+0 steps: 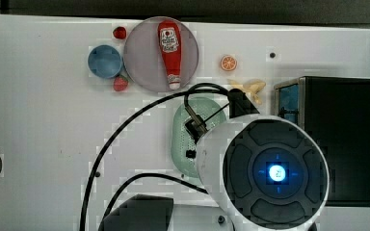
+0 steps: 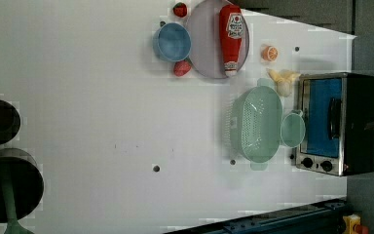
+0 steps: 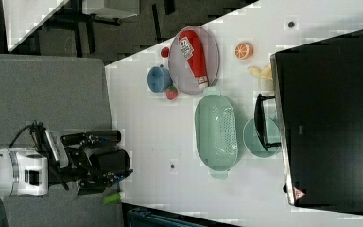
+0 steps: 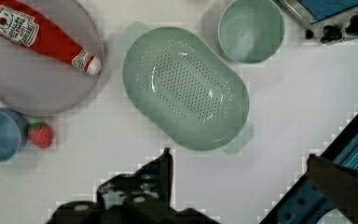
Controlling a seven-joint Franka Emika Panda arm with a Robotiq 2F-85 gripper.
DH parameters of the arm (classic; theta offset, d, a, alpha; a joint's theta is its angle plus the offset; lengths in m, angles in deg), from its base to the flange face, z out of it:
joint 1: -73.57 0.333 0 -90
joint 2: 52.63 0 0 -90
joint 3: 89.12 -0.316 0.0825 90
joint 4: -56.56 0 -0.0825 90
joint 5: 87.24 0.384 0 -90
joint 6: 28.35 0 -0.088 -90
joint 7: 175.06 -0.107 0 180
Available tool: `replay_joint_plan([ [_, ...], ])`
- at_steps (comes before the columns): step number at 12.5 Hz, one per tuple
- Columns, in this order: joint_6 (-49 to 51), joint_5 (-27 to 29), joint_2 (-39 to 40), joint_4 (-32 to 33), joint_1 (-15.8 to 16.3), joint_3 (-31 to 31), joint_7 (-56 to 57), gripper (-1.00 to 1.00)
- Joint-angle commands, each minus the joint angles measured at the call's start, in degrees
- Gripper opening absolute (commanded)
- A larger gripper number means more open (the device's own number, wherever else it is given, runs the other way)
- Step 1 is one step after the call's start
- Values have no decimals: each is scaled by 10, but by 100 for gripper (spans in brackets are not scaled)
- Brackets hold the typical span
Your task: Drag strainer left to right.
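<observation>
Your pincer (image 4: pixel 237 168) hangs released, well above the desk (image 4: pixel 307 102) — nothing dragged yet. The strainer (image 4: pixel 185 87) sits just beside the mug (image 4: pixel 251 30), untouched — the whole drag remains.

All four views look down, sharing the strainer (image 2: pixel 256 124).

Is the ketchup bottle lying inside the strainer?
No, the ketchup bottle lies on the grey plate, and the strainer beside it holds nothing.
</observation>
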Motion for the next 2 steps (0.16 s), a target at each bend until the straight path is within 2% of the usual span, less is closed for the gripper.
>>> replay_joint_plan([
  [1,12,-3,-13,3,10,-5,38,100],
  [2,12,-3,-13,3,10,-5,38,100],
])
